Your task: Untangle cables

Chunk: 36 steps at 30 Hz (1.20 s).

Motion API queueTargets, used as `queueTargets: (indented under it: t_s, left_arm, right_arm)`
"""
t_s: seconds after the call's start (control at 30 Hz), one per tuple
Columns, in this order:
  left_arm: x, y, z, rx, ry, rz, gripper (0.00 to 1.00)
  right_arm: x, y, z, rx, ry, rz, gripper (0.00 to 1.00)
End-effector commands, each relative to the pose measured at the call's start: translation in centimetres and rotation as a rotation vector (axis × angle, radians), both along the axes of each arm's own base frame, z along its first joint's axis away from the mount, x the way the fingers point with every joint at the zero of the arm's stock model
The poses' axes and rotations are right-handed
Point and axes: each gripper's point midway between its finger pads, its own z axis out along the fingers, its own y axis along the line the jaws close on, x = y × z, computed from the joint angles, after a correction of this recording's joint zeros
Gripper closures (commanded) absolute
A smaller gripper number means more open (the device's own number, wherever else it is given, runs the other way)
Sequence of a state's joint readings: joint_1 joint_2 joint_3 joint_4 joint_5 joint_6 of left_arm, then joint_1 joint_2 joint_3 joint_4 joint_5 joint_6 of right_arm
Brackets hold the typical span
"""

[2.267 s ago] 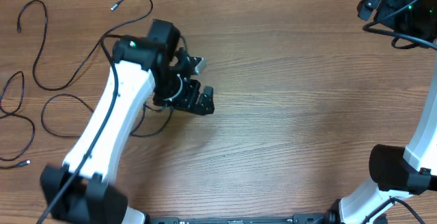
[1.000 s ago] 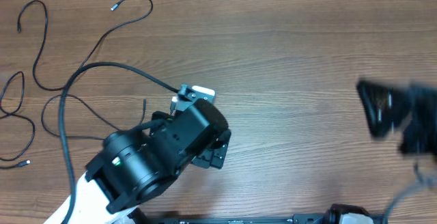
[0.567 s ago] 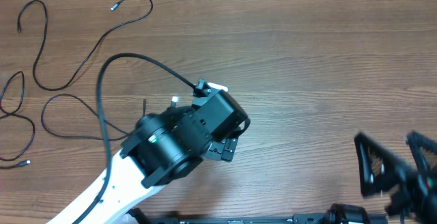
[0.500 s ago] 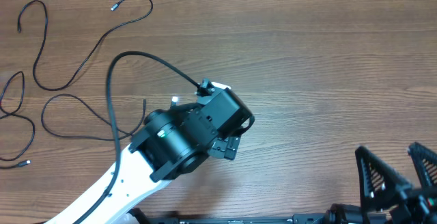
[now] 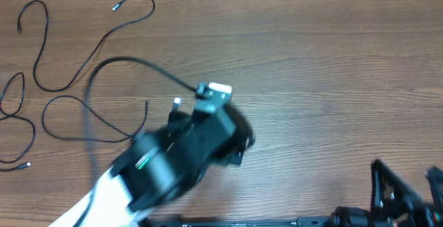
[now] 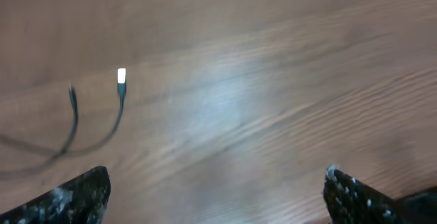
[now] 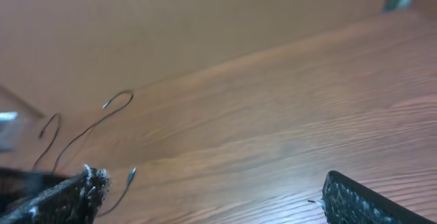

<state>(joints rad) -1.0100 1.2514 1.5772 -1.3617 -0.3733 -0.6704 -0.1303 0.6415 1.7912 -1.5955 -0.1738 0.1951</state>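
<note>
Left wrist: cables (image 6: 121, 95) lie ahead-left of the wide-open left gripper (image 6: 216, 177)

The counter (image 5: 332, 61) is brown wood grain. The cables (image 5: 102, 43) are black with silver-white tips (image 5: 116, 7). The left end effector (image 6: 215, 193) has black fingers (image 6: 78, 195) flecked white.

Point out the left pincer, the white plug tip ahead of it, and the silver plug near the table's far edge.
left pincer (image 6: 217, 175), left wrist view, midway between fingertips.
white plug tip (image 6: 121, 76), left wrist view, its bright end.
silver plug (image 5: 116, 7), overhead view, cable's tip.
</note>
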Motion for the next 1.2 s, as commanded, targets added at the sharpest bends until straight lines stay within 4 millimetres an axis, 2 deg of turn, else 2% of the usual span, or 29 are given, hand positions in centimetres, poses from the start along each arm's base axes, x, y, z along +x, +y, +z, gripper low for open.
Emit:
queueTargets:
  t_s: [0.0, 0.07, 0.1, 0.17, 0.23, 0.33, 0.43, 0.57, 0.9, 1.17]
  left_arm:
    - [-2.3, 2.1, 5.6, -0.093, -0.242, -0.032, 0.01]
    - [-3.7, 2.6, 7.0, -0.130, -0.311, -0.077, 0.00]
    - [-5.1, 3.2, 7.8, -0.177, -0.361, -0.118, 0.00]
    - [-6.0, 4.0, 7.7, -0.233, -0.393, -0.127, 0.01]
    - [-6.6, 4.7, 6.9, -0.279, -0.417, -0.118, 0.00]
    - [-6.6, 5.6, 5.4, -0.331, -0.455, -0.075, 0.00]
    - [-6.5, 6.2, 4.8, -0.350, -0.490, -0.058, 0.00]
    - [-7.1, 6.1, 5.7, -0.321, -0.457, -0.159, 0.01]
    - [-6.0, 7.5, 8.0, -0.275, -0.544, -0.150, 0.00]
    - [-6.4, 7.2, 7.7, -0.279, -0.518, -0.174, 0.01]
  right_arm:
    - [-1.9, -0.8, 0.4, -0.024, -0.064, -0.055, 0.00]
    - [-2.0, -0.7, 0.5, -0.024, -0.070, -0.054, 0.00]
    - [-1.9, -0.7, 0.4, -0.022, -0.068, -0.050, 0.00]
    - [-1.8, -0.4, 0.4, -0.016, -0.066, -0.034, 0.00]
    - [-1.6, -0.4, 0.3, -0.016, -0.065, -0.034, 0.00]
    - [-1.2, -0.5, 0.4, -0.017, -0.072, -0.034, 0.00]
    - [-0.9, -0.5, 0.3, -0.016, -0.069, -0.034, 0.00]
    - [-0.6, -0.5, 0.4, -0.016, -0.075, -0.034, 0.00]
    - [-0.4, -0.6, 1.1, -0.013, -0.104, -0.037, 0.00]
    - [-0.6, -0.5, 0.3, -0.009, -0.072, -0.036, 0.00]
